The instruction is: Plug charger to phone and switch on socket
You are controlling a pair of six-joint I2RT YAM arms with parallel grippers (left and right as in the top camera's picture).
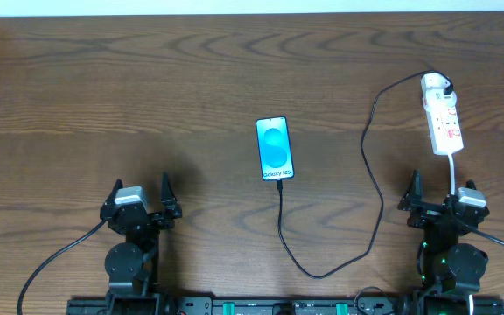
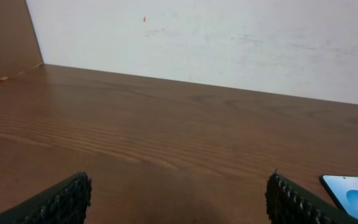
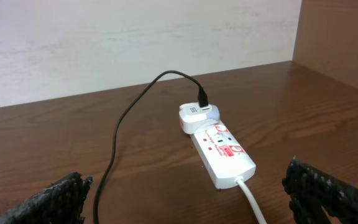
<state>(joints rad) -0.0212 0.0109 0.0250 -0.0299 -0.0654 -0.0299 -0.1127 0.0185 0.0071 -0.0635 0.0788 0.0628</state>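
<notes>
- Counter (image 1: 147,96): brown wood grain; all task items lie on its centre and right half.
- Left end effector (image 1: 141,191): parked at the near edge, left side, jaws wide, holding nothing.
- Right end effector (image 1: 444,191): parked at the near edge, right side, jaws wide, holding nothing. It is the closer unit to the socket.
- Charger (image 1: 280,210): the black cable runs from the phone's near short edge, loops toward the near edge, then climbs to the socket. Whether the tip is fully seated cannot be told, so verify this first.
- Socket (image 1: 444,122): lies near the far right corner, with its white cord (image 3: 250,196) trailing toward the right end effector.
- Probable step: press the socket switch. Narrow the jaws, descend vertically with one fingertip and stay clear of the white cord so that the strip does not slide.
- Phone (image 1: 274,149): lies at mid-counter with its screen lit blue.
- Adapter (image 3: 194,117): white, plugged into the socket's far end.
- Writing: the phone screen reads "Galaxy S25". The red markings on the socket are too small to read.
</notes>
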